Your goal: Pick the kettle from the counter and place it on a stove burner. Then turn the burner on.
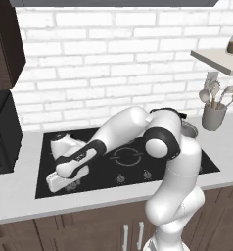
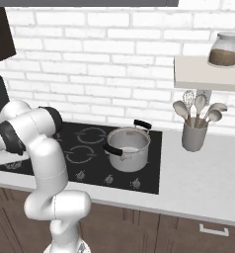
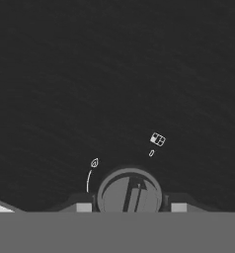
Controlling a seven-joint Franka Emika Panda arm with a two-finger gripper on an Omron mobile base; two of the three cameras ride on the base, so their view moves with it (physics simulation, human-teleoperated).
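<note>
In the hand view my gripper (image 3: 131,205) points straight down at the black glass cooktop (image 3: 114,74). Its two dark fingertips (image 3: 83,205) sit tight against either side of a round grey stove knob (image 3: 130,191). A small flame mark and a burner diagram are printed beside the knob. In the left base view the arm bends low over the cooktop (image 1: 197,164), with the hand (image 1: 59,180) at its front left corner. Grey burner rings (image 1: 126,157) (image 2: 92,135) show on the glass. The kettle is hidden. The off-white counter (image 1: 15,206) (image 2: 198,183) surrounds the cooktop.
A wide steel pot (image 2: 128,147) with two black handles stands on the right side of the cooktop. A grey utensil cup (image 2: 194,134) stands on the counter to the right, under a shelf with a jar (image 2: 224,49). A dark appliance (image 1: 1,132) stands at the left.
</note>
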